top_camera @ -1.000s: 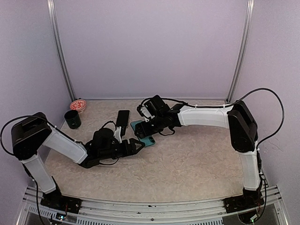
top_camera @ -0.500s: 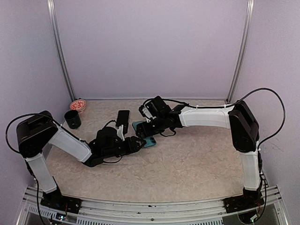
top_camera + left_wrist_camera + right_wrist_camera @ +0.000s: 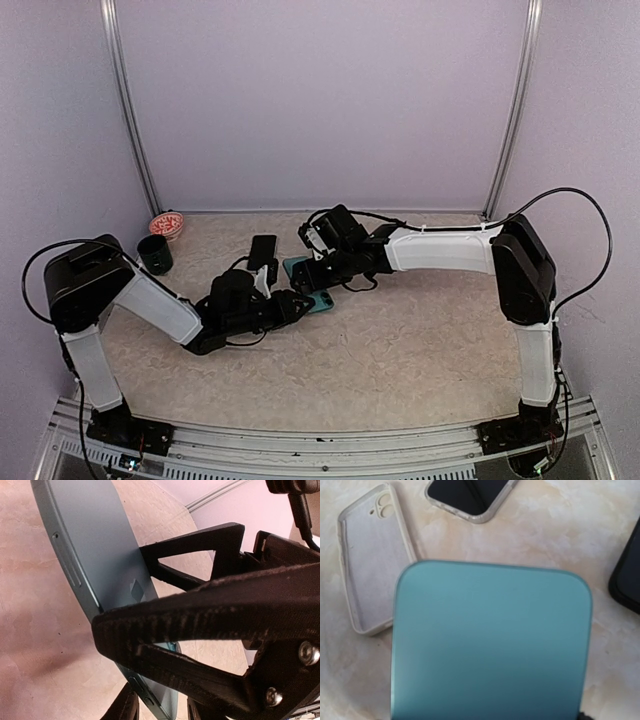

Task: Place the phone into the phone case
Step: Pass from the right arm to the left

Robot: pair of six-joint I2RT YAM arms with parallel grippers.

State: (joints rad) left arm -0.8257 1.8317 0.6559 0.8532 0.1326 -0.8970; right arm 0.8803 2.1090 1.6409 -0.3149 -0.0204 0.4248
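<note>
- Being clamped by the right end effector [image 3: 313, 277], the phone [image 3: 322, 299] is held off the tabletop [image 3: 420, 330].
- Its end is straddled by the left end effector [image 3: 299, 304]; a firm grip cannot be told.

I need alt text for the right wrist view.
A teal phone fills the lower frame. Beyond it, on the marbled table, lie an empty pale phone case at left and a dark phone in a clear case at top.

A robotics lab is indicated — bare lilac walls [image 3: 320, 100], aluminium rails [image 3: 129, 110], two arms [image 3: 440, 250] bolted to a table [image 3: 400, 340].
</note>
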